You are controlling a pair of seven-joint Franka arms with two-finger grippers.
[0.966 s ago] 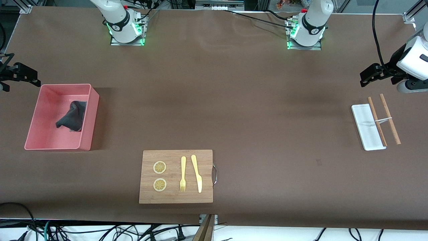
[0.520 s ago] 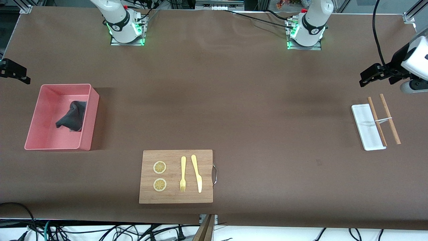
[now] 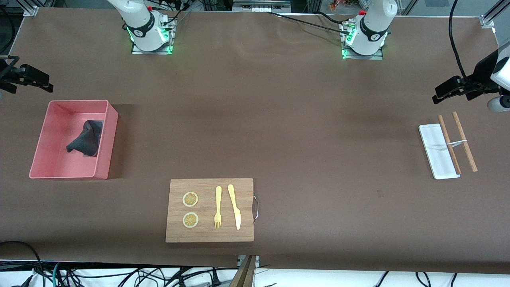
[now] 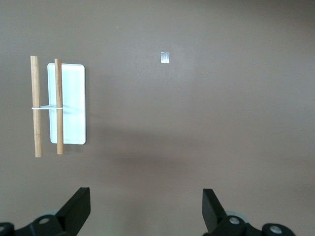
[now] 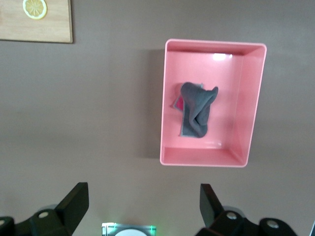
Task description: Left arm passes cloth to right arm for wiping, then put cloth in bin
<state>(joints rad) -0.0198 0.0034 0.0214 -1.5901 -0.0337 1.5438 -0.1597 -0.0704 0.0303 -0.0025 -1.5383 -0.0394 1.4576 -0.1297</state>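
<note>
- Small soft dark-grey cloth (image 3: 85, 138) with pink-red underside: crumpled inside pink rectangular plastic bin (image 3: 102, 161); judged light, limp; best pinched at its raised fold.
- Left hand (image 4: 145, 211): open, empty, above the table (image 3: 303, 119) near the white tray (image 3: 432, 147).
- Right hand (image 5: 142, 209): open, empty, beside the bin.

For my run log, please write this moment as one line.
cloth: crumpled in bin | left gripper: jaws open, empty, above table near white tray | right gripper: jaws open, empty, beside bin

Front view: high, facing both bases, over the whole table (image 3: 279, 119). Wrist views: straight down from well above, sharing with it the bin (image 5: 251, 98) and the white tray (image 4: 74, 132).
</note>
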